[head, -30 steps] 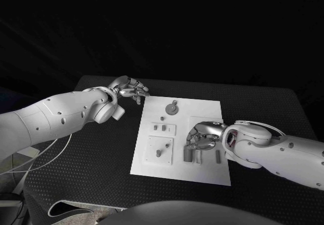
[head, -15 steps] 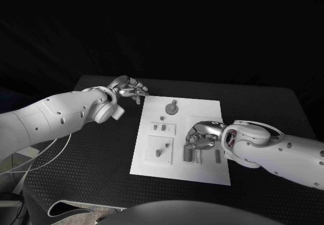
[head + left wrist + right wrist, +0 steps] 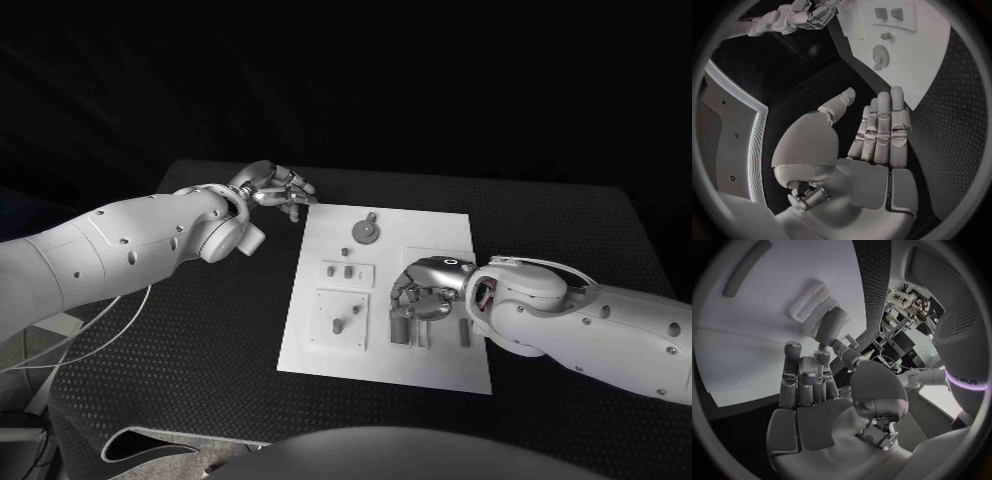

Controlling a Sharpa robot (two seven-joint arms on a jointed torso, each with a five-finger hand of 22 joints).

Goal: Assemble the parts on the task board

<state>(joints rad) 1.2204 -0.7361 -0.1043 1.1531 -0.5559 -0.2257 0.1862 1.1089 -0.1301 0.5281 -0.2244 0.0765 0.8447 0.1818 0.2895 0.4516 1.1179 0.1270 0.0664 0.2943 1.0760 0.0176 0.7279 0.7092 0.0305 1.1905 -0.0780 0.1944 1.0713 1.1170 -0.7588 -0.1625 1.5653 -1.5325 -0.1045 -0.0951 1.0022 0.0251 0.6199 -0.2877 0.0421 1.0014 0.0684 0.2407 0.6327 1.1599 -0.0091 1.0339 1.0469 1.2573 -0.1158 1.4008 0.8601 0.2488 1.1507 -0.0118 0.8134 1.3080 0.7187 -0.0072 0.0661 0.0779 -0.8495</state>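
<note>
two hands, but just one is in the work: the right hand (image 3: 423,292) hangs over the task board (image 3: 433,235), at its near right part, fingers (image 3: 792,371) curled down beside a long grey part (image 3: 831,326) lying flat on the board. whether they pinch it, i cannot tell. that part runs lengthwise toward the board's near edge, just off the fingertips. the left hand (image 3: 271,188) hovers off the board's far left corner, well apart from the part, fingers (image 3: 882,125) straight and side by side, holding nothing. to my eye the right hand is plainly nearer.
</note>
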